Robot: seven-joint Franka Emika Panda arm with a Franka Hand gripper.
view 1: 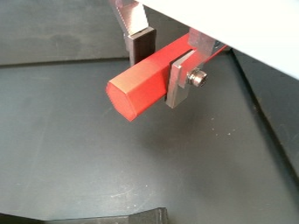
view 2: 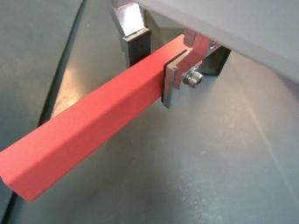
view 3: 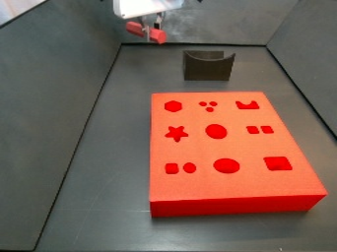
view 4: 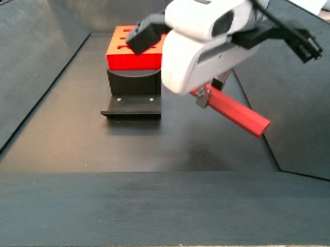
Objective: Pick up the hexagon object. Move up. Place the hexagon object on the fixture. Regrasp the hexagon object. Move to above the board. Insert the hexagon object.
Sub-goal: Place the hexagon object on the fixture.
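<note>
- The hexagon object (view 2: 87,122) is off the floor in my grip, its long axis near level, and it juts out from one side of my fingers, as a side view (view 4: 236,112) shows.
- My gripper (view 1: 160,63) is clenched on the bar near one end, silver finger plates (view 1: 179,79) pressed against its flat faces.
- I hang above bare floor beside the fixture (view 4: 131,104), apart from it, with the board (view 3: 230,152) beyond it.

Matt red plastic hexagon object (view 2: 87,127), brushed-metal pincer (view 2: 158,63) fingers (view 2: 173,80)
</note>
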